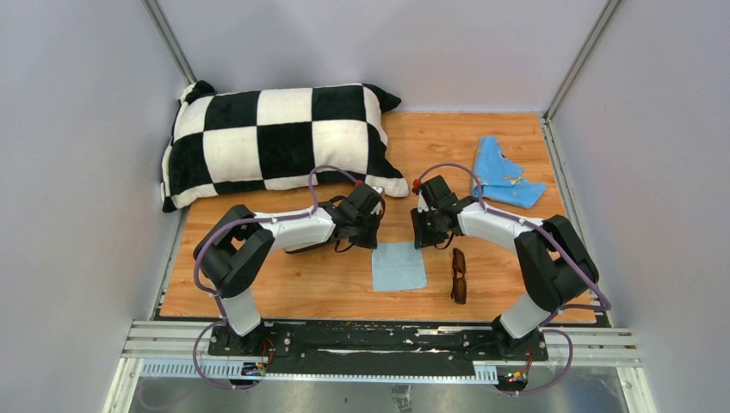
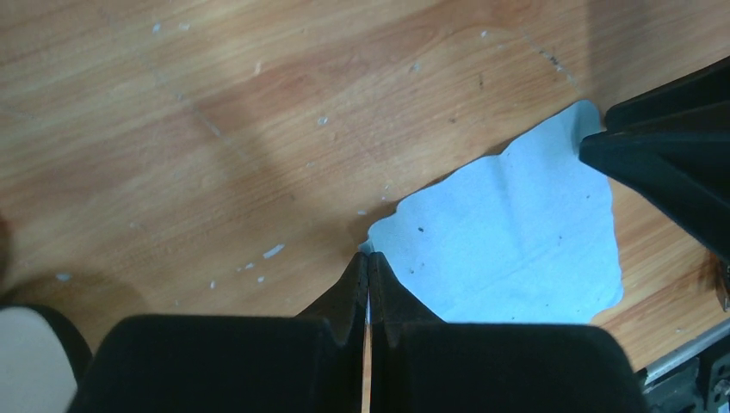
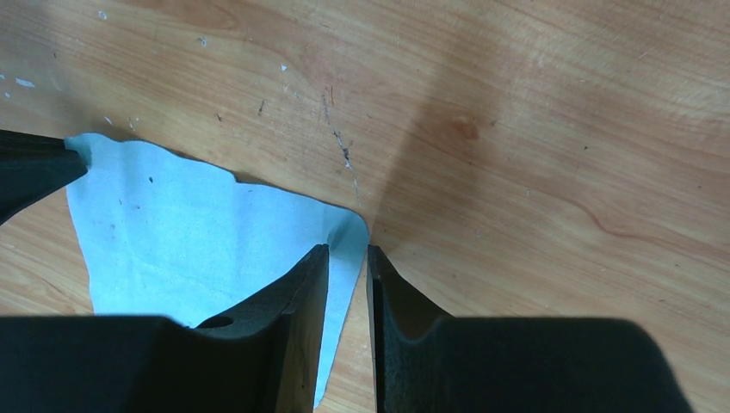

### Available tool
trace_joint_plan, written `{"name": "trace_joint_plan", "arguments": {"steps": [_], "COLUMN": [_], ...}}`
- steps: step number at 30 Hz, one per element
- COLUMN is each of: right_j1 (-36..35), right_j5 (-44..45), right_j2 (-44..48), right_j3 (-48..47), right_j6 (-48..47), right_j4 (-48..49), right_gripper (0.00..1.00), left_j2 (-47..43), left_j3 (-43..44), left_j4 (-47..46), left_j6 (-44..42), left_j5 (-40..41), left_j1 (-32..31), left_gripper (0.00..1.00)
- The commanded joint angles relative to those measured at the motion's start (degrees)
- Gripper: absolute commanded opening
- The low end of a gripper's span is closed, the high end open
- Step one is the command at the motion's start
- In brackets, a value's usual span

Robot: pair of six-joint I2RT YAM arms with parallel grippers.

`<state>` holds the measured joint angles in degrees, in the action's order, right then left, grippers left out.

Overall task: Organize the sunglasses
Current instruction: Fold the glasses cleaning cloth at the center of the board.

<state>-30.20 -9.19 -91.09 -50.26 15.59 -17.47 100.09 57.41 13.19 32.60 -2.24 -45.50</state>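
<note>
Left gripper (image 2: 368, 258) clenched at cloth (image 2: 516, 241) corner; right gripper (image 3: 349, 249) slightly parted over neighbouring corner, sunglasses (image 1: 459, 275) near its right.

This looks like a robotics lab test cell: plain pale grey panel walls (image 1: 77, 129) on slim aluminium corner posts (image 1: 176, 52) box in an orange wood-grain tabletop (image 1: 344, 288), and at six o'clock a slotted metal mounting rail (image 1: 379, 337) carries a cabled black-and-white left arm (image 1: 284, 231) and right arm (image 1: 495, 225).
</note>
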Motion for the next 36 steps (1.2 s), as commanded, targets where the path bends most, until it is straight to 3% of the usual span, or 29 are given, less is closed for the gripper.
{"name": "trace_joint_plan", "arguments": {"steps": [1, 6, 13, 17, 36], "right_j1": [0.77, 0.67, 0.65, 0.68, 0.62], "right_j5": [-0.48, -0.99, 0.78, 2.43, 0.82], "right_j2": [-1.72, -2.02, -2.28, -1.97, 7.01], "right_j3": [-2.22, -2.58, -2.36, -2.56, 2.6], "right_j6": [-0.75, 0.14, 0.36, 0.77, 4.88], "right_j4": [-0.71, -0.51, -0.81, -0.98, 1.22], "right_gripper": [0.28, 0.2, 0.17, 0.0, 0.0], "left_j2": [2.93, 4.88, 4.85, 3.99, -2.06], "left_j3": [3.52, 5.87, 5.55, 5.42, 2.33], "left_j4": [1.03, 3.61, 2.64, 3.21, 3.33], "left_j6": [-4.75, -6.03, -6.06, -5.96, -6.14], "left_j5": [-3.49, -3.76, -5.65, -4.62, -6.48], "left_j1": [0.65, 1.38, 1.81, 1.94, 1.99], "left_gripper": [0.0, 0.0, 0.0, 0.0, 0.0]}}
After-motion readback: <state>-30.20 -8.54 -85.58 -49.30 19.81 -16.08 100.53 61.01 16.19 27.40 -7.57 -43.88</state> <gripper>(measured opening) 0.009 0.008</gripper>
